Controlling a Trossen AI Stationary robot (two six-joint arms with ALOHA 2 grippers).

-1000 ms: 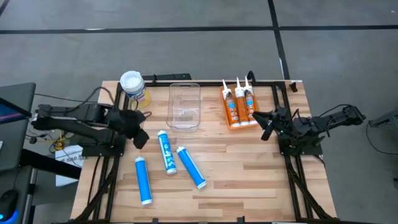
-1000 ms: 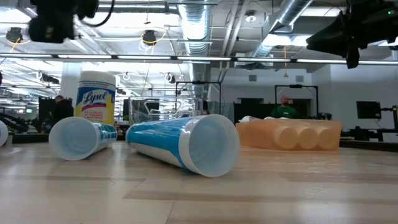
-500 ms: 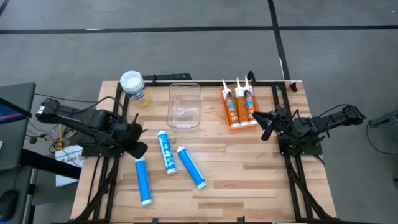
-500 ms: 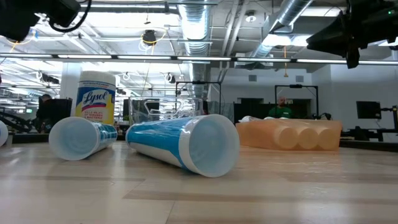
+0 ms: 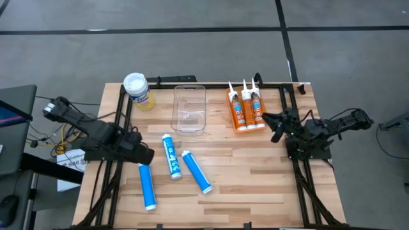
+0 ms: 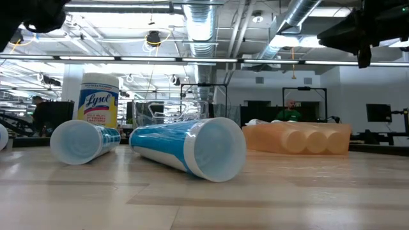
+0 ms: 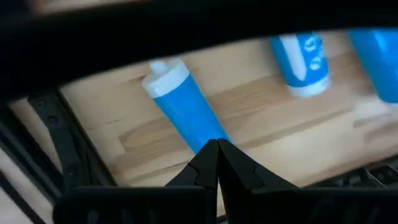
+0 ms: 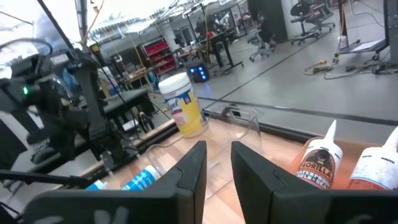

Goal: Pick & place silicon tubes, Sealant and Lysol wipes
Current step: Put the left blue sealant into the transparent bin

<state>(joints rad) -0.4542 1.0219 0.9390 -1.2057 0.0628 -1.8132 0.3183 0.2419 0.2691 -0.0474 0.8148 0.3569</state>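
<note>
Three blue silicone tubes lie on their sides on the wooden table, at its near left. Three orange sealant tubes lie side by side at the far right. The Lysol wipes, white lid and yellow label, stand upright at the far left. My left gripper is shut and hovers over the nozzle end of the leftmost blue tube; the low view shows it well above the table. My right gripper is mostly shut and empty, in the air just right of the orange tubes.
A clear plastic bin stands at the far middle, between the wipes and the orange tubes. A black frame runs along the table's edges. Bare wood lies at the near right. People and desks show in the room beyond the table.
My left gripper has moved from beside the Lysol wipes toward the table's near edge and now hangs over the leftmost blue tube's nozzle end. The tubes, the wipes and the bin have stayed in place.
</note>
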